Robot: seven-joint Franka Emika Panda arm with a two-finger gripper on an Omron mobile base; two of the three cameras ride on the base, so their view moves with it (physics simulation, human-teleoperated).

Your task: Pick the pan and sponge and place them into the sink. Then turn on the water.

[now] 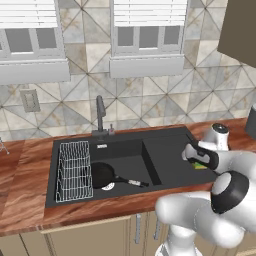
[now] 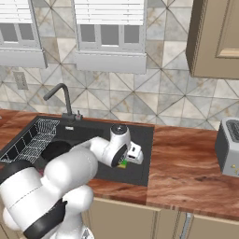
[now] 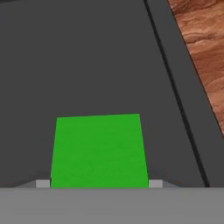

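The black pan [image 1: 102, 175] lies in the basin of the black sink [image 1: 167, 145], beside the white wire rack [image 1: 74, 171], with its handle pointing right. On the sink's flat drainboard wing [image 2: 142, 135] sits the green sponge [image 3: 98, 151]. My gripper [image 3: 99, 183] is down on it, one finger tip against each side. The sponge [image 1: 201, 165] peeks out as a green-yellow sliver under the hand, and again as the sponge [image 2: 122, 164] in the right base view. The pan [image 2: 56, 150] is partly hidden by my arm. Water is out of view at the faucet [image 1: 100, 113].
Wooden counter [image 2: 186, 158] runs to the right of the sink, with a toaster [image 2: 228, 147] at its far end. A wall cabinet [image 2: 217, 37] hangs above. The drainboard's raised rim [image 3: 175, 87] runs just right of the sponge.
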